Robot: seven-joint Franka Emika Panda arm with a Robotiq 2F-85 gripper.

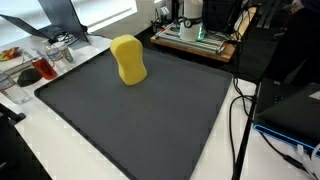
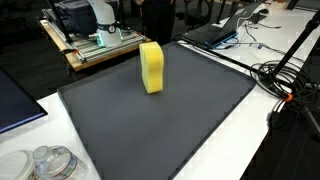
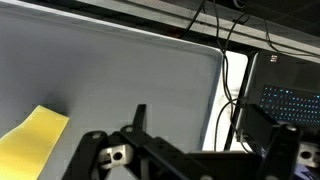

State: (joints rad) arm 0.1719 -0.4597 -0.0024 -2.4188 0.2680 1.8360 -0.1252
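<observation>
In an exterior view, the yellow sponge [image 1: 128,60] stands on end on the dark mat [image 1: 150,130], at 11 o'clock from the mat's centre, with its long axis vertical. Part of the white arm shows beyond the mat.

In an exterior view, the same sponge [image 2: 151,67] is upright at 12 o'clock on the mat [image 2: 170,130].

In the wrist view, the gripper [image 3: 195,130] is released, with its jaws spread and nothing between them. The sponge [image 3: 30,145] lies at 9 o'clock from it, well apart.

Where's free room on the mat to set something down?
Nearly all of the grey mat is bare: everything between the yellow sponge and the near edge. Crowded: cables along one side, glass jars off the opposite near corner.
</observation>
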